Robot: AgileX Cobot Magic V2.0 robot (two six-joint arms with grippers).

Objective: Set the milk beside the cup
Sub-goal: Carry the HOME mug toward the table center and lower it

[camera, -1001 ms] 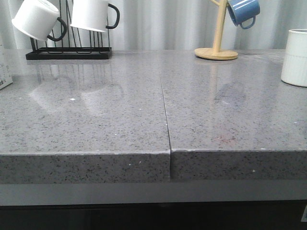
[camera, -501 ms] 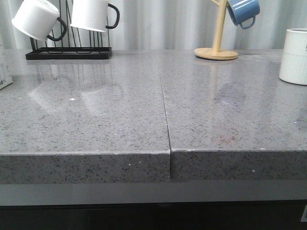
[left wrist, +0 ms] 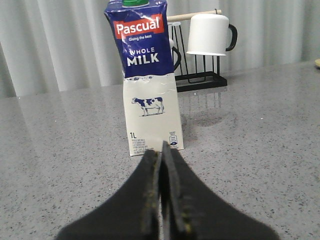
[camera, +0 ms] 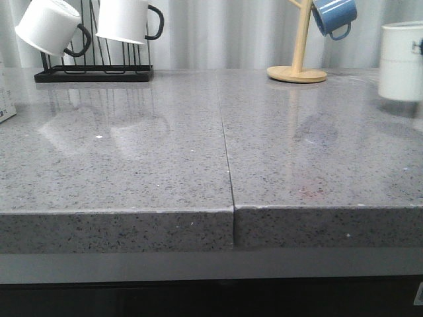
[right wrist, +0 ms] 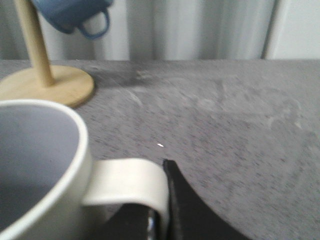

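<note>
backdrop: pale pleated curtain [camera: 218, 33] | surface: glossy grey speckled counter [camera: 132, 165], centre seam

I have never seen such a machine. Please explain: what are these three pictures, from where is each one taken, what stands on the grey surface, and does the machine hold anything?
It is a robot with two arms, each ending in a gripper. One picture looks forward over the grey counter. The other two come from cameras on the wrists.

The left wrist view shows the left gripper, shut and empty, pointing at the milk standing upright. The right wrist view shows the right gripper shut on the handle of the cup; in the front view the cup appears lifted off the counter.

Behind are a black rack with white mugs and a wooden stand with a blue mug.
</note>
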